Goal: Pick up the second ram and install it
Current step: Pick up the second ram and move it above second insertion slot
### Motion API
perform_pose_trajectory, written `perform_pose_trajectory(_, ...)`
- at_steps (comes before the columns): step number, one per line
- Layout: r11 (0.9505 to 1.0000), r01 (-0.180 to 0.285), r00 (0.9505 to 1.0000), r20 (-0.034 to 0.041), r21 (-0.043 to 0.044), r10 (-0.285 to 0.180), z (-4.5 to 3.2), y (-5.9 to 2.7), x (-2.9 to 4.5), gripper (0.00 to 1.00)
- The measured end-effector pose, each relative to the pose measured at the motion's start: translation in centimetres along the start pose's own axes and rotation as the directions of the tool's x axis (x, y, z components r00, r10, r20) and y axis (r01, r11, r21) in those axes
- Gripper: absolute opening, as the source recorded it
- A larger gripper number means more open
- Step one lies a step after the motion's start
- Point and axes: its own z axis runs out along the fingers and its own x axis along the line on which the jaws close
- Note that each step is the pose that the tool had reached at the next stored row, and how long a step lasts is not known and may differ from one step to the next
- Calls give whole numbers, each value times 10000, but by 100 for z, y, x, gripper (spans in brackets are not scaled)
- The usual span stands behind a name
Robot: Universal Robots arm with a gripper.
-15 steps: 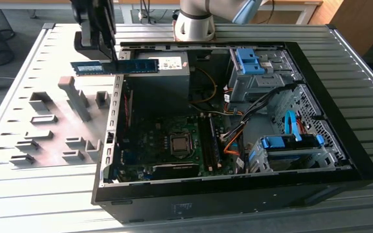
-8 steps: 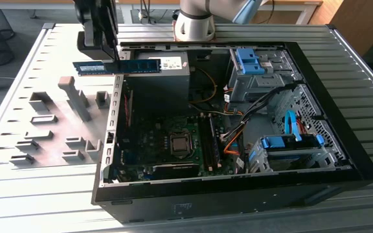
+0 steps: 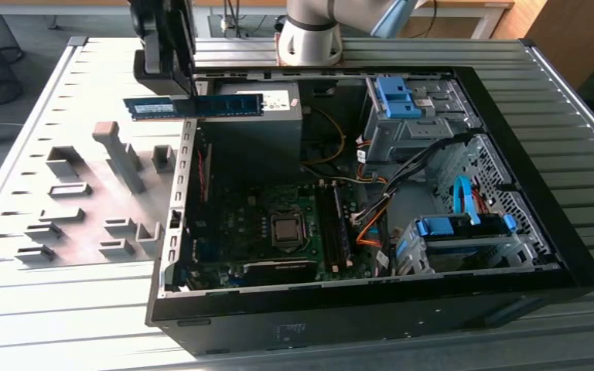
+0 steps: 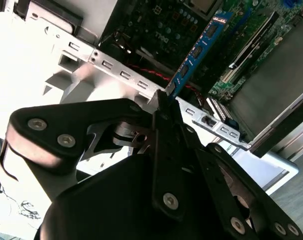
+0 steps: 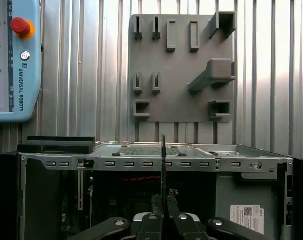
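The second ram (image 3: 220,106), a thin blue stick with dark chips and a white sticker, hangs level in the air over the rear edge of the open computer case (image 3: 544,255), at the exterior view's left. My gripper (image 3: 189,96) is shut on it from above, near the stick's middle. In the second wrist view the ram (image 4: 196,52) juts out from between the black fingers (image 4: 161,120) toward the motherboard (image 4: 166,22). In the first wrist view the ram (image 5: 163,160) shows edge-on above my gripper (image 5: 164,200). The motherboard (image 3: 266,224) with its long dark slots (image 3: 333,224) lies below inside the case.
A grey fixture plate (image 3: 70,209) with raised blocks lies on the slatted table at the exterior view's left, also in the first wrist view (image 5: 181,70). Blue drive brackets (image 3: 401,97) (image 3: 462,228), orange cables and a metal drive cage stand inside the case. A teach pendant (image 5: 16,60) lies nearby.
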Motion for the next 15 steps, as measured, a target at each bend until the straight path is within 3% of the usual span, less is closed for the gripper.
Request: perform_pose_trajectory(15, 10000, 1, 10000, 0, 0, -1, -3, -339, 1, 14)
